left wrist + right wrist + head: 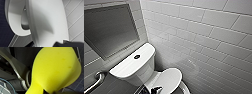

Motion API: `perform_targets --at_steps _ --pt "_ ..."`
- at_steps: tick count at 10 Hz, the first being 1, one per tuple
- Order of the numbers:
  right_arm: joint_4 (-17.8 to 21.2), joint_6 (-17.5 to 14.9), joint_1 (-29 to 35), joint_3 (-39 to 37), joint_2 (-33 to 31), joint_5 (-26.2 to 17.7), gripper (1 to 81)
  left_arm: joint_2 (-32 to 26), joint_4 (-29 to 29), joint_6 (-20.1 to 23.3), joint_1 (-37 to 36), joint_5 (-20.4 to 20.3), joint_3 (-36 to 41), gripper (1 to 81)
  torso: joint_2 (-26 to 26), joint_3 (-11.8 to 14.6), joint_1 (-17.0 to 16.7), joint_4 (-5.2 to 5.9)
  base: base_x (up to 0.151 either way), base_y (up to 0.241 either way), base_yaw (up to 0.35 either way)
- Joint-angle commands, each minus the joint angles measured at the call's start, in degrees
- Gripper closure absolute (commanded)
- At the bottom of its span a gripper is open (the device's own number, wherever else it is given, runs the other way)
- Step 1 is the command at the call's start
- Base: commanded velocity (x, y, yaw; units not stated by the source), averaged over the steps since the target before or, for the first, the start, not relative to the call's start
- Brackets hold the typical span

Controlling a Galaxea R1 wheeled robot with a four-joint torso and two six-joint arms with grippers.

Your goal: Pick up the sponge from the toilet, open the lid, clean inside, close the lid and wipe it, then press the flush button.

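The white glossy ceramic toilet [140,71] stands in the lower middle of the head view. Its rounded rectangular tank is set into the corner where 2 walls of pale grey rectangular tiles [209,37] meet. The small dark round flush button [136,56] with its bright rim sits in the middle of the flat tank top. Below and to the right of the tank, near the lower edge of the frame, the white oval plastic lid [170,77] is lifted partway. The left wrist view shows it tilted up, clear of the white seat ring [15,25], with the shaded inside of the bowl showing through the gap between them.

The left gripper [62,43] is a dark shape lying against the rim of the lid in the left wrist view. I cannot tell how far its fingers are open or whether they clasp the rim. A dark robot part [156,89] shows at the lid's left edge at the bottom of the head view.

The small bright yellow foam sponge [55,68] is in the right gripper [50,92]. In the right wrist view its body is broad and one end is pinched narrow where the dark fingers close on it. Behind it lies a dark floor [80,83] with a fine grid.

A grey recessed rectangular panel [109,27] fills the upper left of the head view, and a curved metal grab bar [96,80] sits in the lower left corner
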Motion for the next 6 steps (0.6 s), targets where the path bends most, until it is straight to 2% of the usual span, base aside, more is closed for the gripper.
perform_targets --at_steps 1,6 --pt "-0.5 -0.1 -1.2 0.1 -0.9 -4.0 81.1 -5.8 5.5 -2.5 -9.0 -7.5 1.1 1.0 0.0 0.0 0.0 0.00 0.000 0.000 0.000" --pt "-0.4 -0.1 -1.5 0.1 -0.9 -4.0 81.1 -10.2 5.6 -6.3 -8.7 -7.9 1.1 1.0 0.0 0.0 0.0 0.00 0.000 0.000 0.000"
